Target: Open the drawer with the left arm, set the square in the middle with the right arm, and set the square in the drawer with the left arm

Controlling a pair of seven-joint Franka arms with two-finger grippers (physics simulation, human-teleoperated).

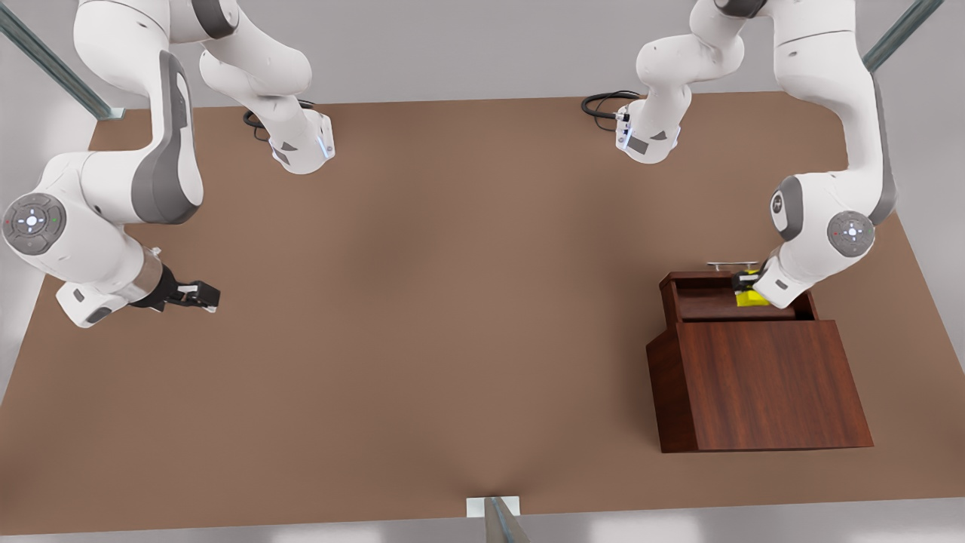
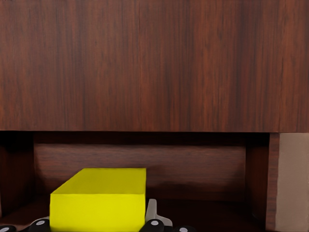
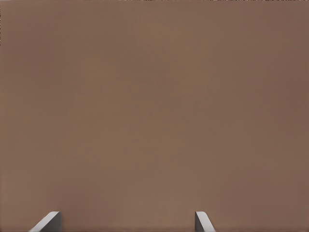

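Low at the front view's right, the square (image 1: 751, 299) is clamped by the left claw (image 1: 746, 285) inside the drawer (image 1: 705, 300); rigid, light, best held by flat opposite faces. Right claw (image 1: 205, 294) waits, fingers apart.

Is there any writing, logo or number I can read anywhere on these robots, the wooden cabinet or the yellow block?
No readable text anywhere.
Arm joint discs: small lit symbols, no letters or numbers.
Arm bases: grey marks, too small to read.
Cabinet, drawer and yellow square: plain, unmarked.
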